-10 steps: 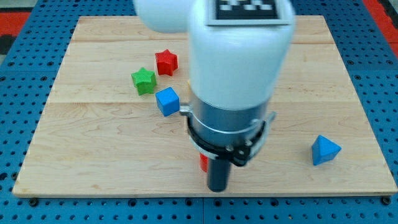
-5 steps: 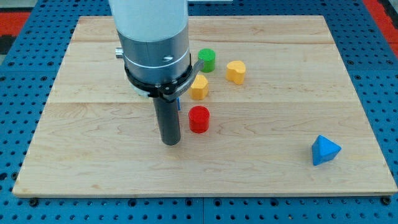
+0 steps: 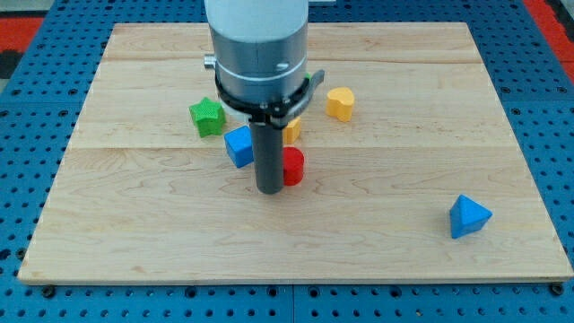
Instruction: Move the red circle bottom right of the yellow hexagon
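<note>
The red circle (image 3: 293,167) sits near the middle of the wooden board (image 3: 134,224). My tip (image 3: 268,190) stands right against its left side, touching or nearly so. A yellow block (image 3: 291,131) shows just above the red circle, mostly hidden by the rod, its shape unclear. A second yellow block, heart-shaped (image 3: 340,103), lies further to the upper right. The red circle is below and left of that block.
A blue cube (image 3: 239,146) sits just left of the rod. A green star (image 3: 207,117) lies to its upper left. A blue triangular block (image 3: 468,216) lies at the lower right. The arm's body hides the board's top middle.
The arm has swung from the lower middle to the left, then back right, and the rod now presses on the red circle's left side. The green star and blue cube are uncovered again.
</note>
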Available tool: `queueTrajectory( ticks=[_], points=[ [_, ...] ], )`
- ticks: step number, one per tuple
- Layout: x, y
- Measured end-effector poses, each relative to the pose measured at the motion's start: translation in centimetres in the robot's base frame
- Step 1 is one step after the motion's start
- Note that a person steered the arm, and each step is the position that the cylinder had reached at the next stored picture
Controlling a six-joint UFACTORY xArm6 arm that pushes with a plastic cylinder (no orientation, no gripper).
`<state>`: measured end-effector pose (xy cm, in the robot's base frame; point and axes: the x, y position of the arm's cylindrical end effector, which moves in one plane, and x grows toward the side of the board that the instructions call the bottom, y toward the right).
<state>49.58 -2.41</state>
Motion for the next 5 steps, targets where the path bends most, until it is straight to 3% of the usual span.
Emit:
queueTrajectory(
  ticks=[2,3,4,5],
  points=[
    [0.0,4.0],
    [4.2,3.8],
    [11.3,9.3],
    [12.3,14.4]
  ],
)
